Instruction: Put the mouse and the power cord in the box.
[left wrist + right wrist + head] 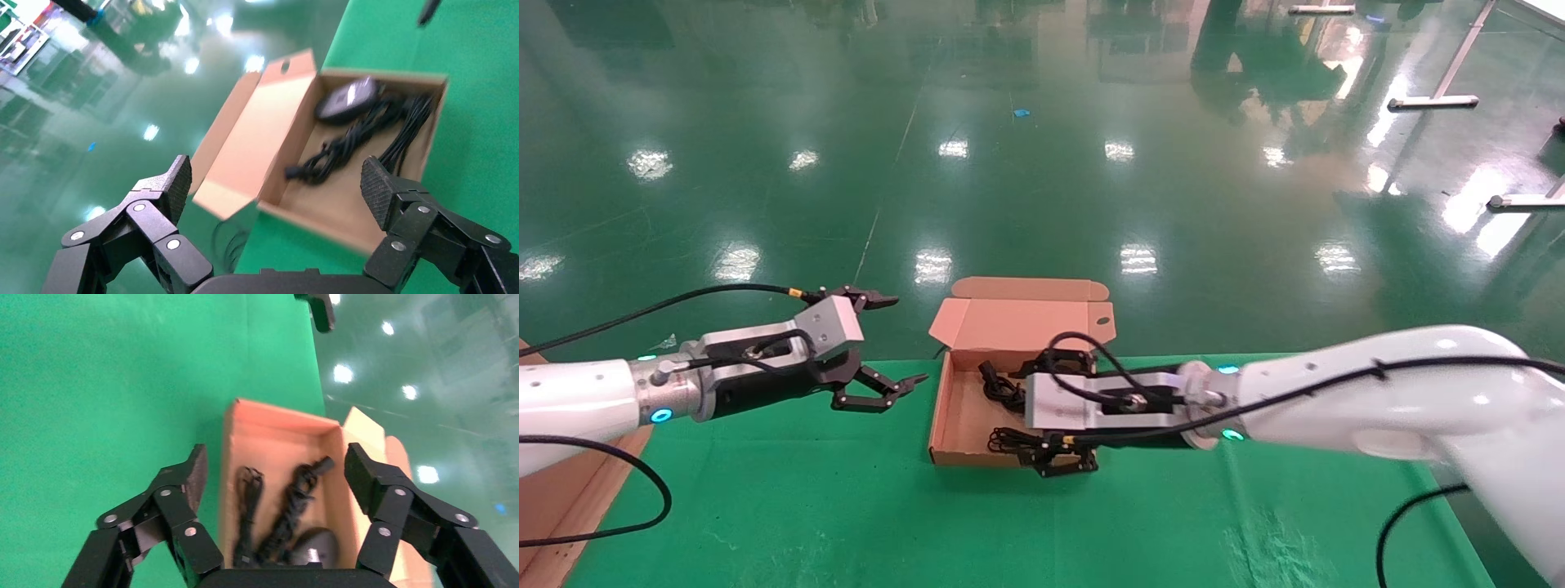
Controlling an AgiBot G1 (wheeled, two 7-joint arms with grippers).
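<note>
On the far left, a strip of brown cardboard lay at the edge of the green table cover. The left gripper hung above the cover just left of the box, apart from it, its fingers spread wide and holding nothing. The box sat open on the cover at the table's far edge, with its hinged lid folded back over the shiny green floor and the small oval hole showing near the lid's right corner. Inside the box, the left wrist view showed the mouse lying in the corner nearest the lid hinge on the right-hand side, underside up with its pale label visible. Beside it, the power cord ran as a twisted black bundle across the box floor, its plug end toward the left wall. A thinner looped cable lay along the near wall; from the pictures I could not tell where one cable ended and the other began. The right gripper hovered over the right half of the box, its fingers wide apart, grasping nothing. The right arm stretched in from the right side of the table.
</note>
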